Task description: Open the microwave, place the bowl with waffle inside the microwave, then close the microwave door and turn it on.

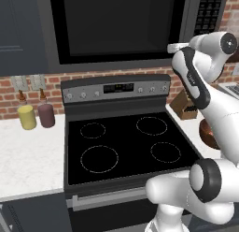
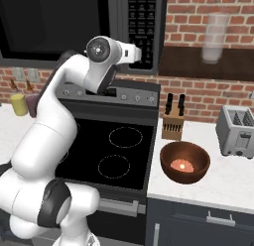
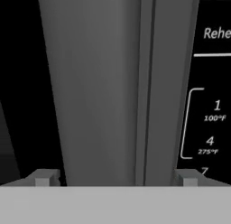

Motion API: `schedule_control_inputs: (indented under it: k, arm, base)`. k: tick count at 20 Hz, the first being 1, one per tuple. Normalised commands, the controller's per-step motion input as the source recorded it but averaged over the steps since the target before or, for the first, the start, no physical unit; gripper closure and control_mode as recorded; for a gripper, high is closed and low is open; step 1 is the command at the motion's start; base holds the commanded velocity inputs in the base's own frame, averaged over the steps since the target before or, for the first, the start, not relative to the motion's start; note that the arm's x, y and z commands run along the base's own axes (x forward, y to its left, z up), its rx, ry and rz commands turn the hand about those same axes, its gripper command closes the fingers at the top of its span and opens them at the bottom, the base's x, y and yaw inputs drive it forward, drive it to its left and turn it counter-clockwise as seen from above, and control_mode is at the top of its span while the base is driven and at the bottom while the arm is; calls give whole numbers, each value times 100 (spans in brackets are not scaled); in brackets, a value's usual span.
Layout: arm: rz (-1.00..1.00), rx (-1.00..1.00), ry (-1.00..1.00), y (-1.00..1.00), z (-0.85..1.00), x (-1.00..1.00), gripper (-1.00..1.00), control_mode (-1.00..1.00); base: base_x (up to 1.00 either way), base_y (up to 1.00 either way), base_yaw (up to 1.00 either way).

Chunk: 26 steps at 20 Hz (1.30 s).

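The microwave point(image 1: 116, 30) hangs above the stove with the microwave door point(image 1: 112, 25) shut. In the hand view my gripper point(image 3: 116, 179) is open and very close to the door's right edge. Its two fingertips point(image 3: 45, 178) stand either side of a vertical grey bar point(image 3: 103, 83) beside the keypad point(image 3: 212, 105). In the right base view the hand point(image 2: 133, 53) is raised to the keypad strip point(image 2: 141, 27). The reddish-brown bowl point(image 2: 184, 162) sits on the counter right of the stove, with the waffle point(image 2: 182, 165) inside. The arm partly hides the bowl point(image 1: 206, 133) in the left base view.
A black stove point(image 1: 126, 142) with four burner rings lies below the microwave. A knife block point(image 2: 172, 122) and a toaster point(image 2: 238, 131) stand behind the bowl. A glass point(image 2: 214, 36) sits on a shelf. Yellow point(image 1: 27, 117) and maroon point(image 1: 46, 115) bottles stand on the left counter.
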Motion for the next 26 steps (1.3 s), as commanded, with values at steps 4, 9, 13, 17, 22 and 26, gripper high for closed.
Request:
schedule_control_inputs:
  k: [4, 9, 13, 17, 22, 26]
  arm:
    - [14, 0, 1, 63, -97, 100, 100, -100]
    - [14, 0, 12, 88, -97, 100, 100, -100]
    - [17, 2, 13, 100, -55, 100, 100, -100]
    - [24, 2, 15, 100, -27, 64, 100, -100]
    - [30, 0, 40, 100, -2, 57, 100, -100]
    - [43, 0, 60, 100, 41, 18, 100, -100]
  base:
    - [0, 0, 0]
    - [0, 0, 0]
    - [0, 0, 0]
    - [0, 0, 0]
    - [0, 0, 0]
    - [0, 0, 0]
